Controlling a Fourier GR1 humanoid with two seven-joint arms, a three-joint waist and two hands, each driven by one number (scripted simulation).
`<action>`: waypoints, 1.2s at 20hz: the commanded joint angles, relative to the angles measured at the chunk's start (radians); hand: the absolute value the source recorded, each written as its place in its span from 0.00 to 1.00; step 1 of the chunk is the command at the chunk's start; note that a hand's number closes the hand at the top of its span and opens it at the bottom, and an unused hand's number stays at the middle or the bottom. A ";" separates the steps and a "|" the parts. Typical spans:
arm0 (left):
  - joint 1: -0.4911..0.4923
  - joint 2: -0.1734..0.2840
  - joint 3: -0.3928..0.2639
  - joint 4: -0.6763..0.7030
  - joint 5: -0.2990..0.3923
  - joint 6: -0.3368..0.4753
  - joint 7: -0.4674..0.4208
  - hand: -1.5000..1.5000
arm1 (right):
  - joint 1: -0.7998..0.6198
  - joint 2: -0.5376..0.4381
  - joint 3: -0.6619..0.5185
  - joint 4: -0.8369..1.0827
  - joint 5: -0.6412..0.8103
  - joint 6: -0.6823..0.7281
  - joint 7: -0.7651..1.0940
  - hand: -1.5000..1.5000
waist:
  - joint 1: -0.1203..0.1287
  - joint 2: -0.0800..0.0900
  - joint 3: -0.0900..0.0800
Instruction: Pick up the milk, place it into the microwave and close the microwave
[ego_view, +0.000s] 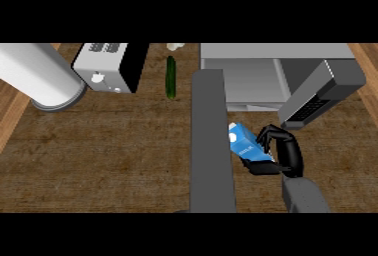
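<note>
The milk (244, 144) is a blue carton with a white top, tilted, in front of the microwave (251, 55). My right hand (286, 150) comes in from the lower right with its fingers and thumb curled round the carton's right side. The microwave is grey and stands at the back right, its cavity (247, 82) open. Its door (212, 145) stands wide open as a long grey slab running toward me, just left of the carton. The dark keypad panel (314, 105) lies right of the cavity. My left hand does not show.
A white and black toaster (111, 67) stands at the back left. Beside it a large white cylinder (40, 75) lies at the far left. A green cucumber (171, 77) lies between toaster and microwave, with a small white thing (174, 46) behind it.
</note>
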 joint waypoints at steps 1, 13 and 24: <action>0.005 -0.017 -0.002 0.005 -0.011 -0.015 -0.008 0.00 | -0.065 0.001 0.014 -0.167 -0.006 -0.031 0.204 1.00 | 0.001 -0.003 -0.001; -0.057 0.012 -0.007 0.049 -0.032 -0.005 0.014 0.00 | -0.490 -0.011 -0.018 0.218 0.184 -0.267 0.334 1.00 | 0.031 0.010 0.001; -0.055 -0.007 -0.018 0.069 -0.046 -0.044 -0.015 0.00 | -0.692 -0.062 -0.128 0.620 0.217 -0.459 0.206 1.00 | 0.068 0.025 0.003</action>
